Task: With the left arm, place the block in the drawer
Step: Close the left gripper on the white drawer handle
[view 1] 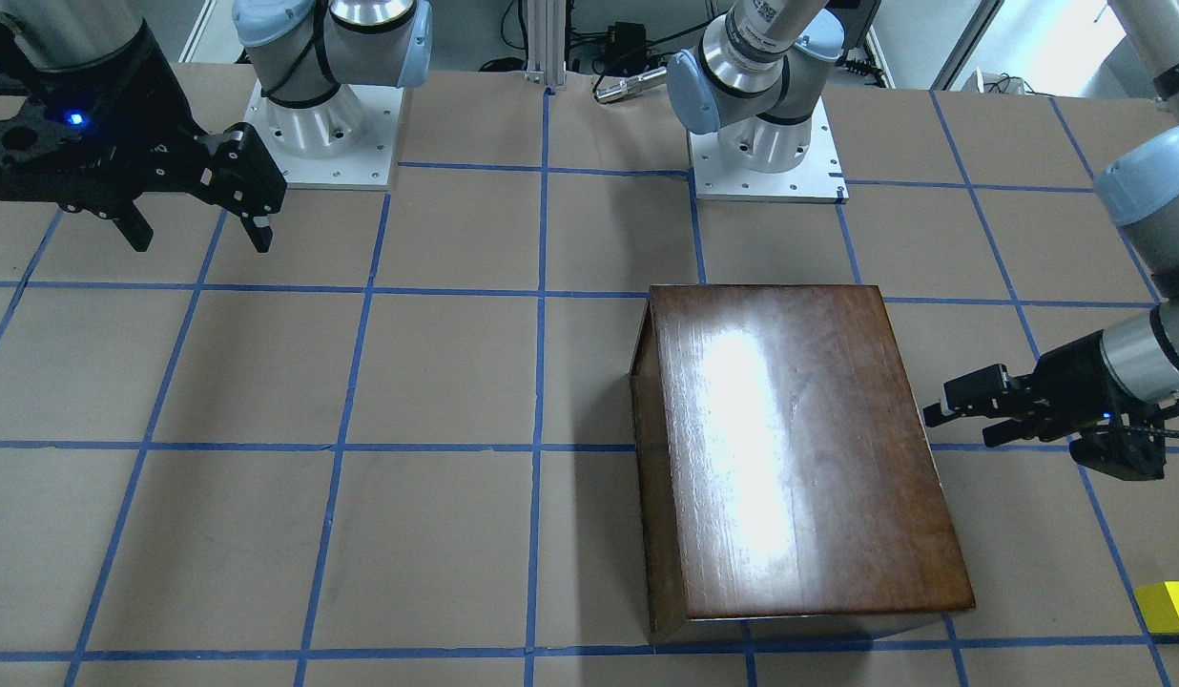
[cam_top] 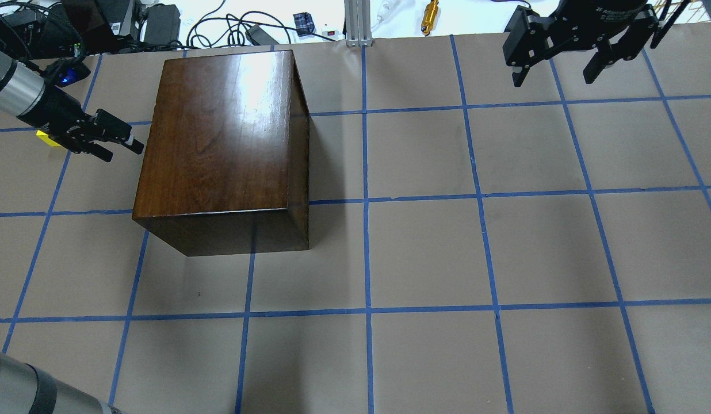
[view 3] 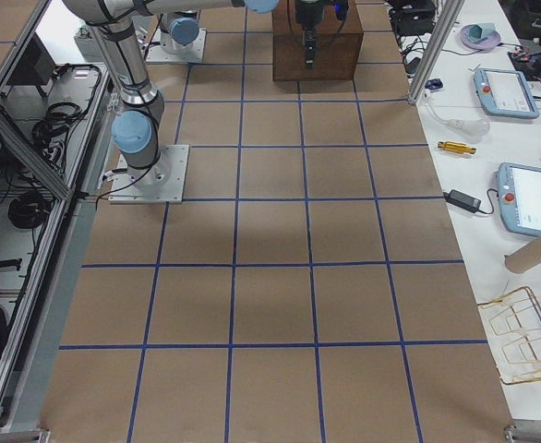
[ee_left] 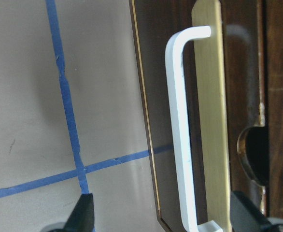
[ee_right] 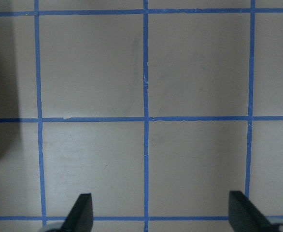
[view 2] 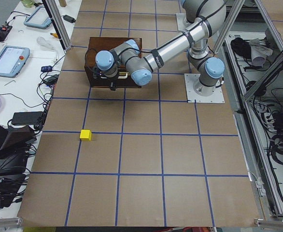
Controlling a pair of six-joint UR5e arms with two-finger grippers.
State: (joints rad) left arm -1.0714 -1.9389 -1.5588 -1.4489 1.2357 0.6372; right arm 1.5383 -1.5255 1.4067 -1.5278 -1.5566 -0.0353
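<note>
The left gripper [ee_left: 163, 215] is spread open facing the white handle [ee_left: 179, 135] of the drawer [ee_left: 238, 87], which looks shut, though the view is tight. The block [view 2: 85, 135] sits on the table [view 2: 141, 154] behind that gripper, apart from the box [cam_top: 217, 132], and the right gripper [cam_top: 553, 77] hangs open far off

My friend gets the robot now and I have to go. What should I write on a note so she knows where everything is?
Left gripper: open, holding nothing, pointed at the drawer's white handle, which sits between its fingers in the wrist view. I cannot tell whether they touch it.
Right gripper: open, holding nothing, raised over bare table far from the box.
Block: on the table on the robot's left, apart from the box.
Drawer: looks shut.
Done: the left arm is lined up with the handle.
Left: pull the drawer open, fetch the block, put it inside.
</note>
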